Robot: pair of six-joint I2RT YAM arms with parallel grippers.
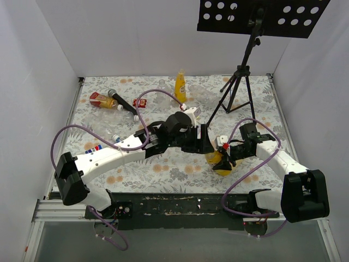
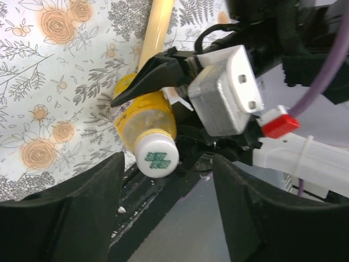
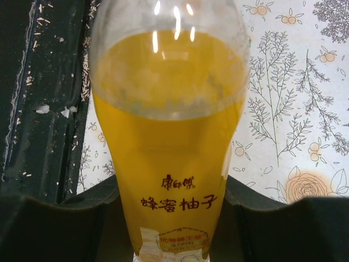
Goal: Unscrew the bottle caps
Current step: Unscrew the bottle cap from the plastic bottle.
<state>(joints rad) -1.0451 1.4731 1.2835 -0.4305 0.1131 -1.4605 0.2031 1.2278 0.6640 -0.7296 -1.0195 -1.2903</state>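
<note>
- White walls box in a floral cloth (image 1: 180,170) on the table, and I see my two arms meeting near the front centre of it.
- Held bottle (image 1: 221,162): orange-yellow, front-right of centre, gripped by the right gripper (image 1: 224,154) around its body; jaws clenched on both sides in the right wrist view, where the bottle (image 3: 169,142) fills the middle.
- Its long axis runs roughly across the right gripper's fingers, tilted, with the white cap (image 2: 157,156) end pointing up toward the left arm; the cap carries a green mark and faces my left wrist camera.
- Left gripper (image 1: 204,139) sits just left of the bottle, jaws spread wide on either side of the cap in the wrist view, touching nothing I can see.
- A tan stick (image 2: 155,30) lies on the cloth beyond the bottle.
- Farther back: an upright yellow bottle (image 1: 180,85) at rear centre, a red-labelled bottle (image 1: 103,100) lying rear left beside a microphone (image 1: 122,102), clear bottles (image 1: 112,131) on the left.
- A stand (image 1: 240,87) rises at rear right.
</note>
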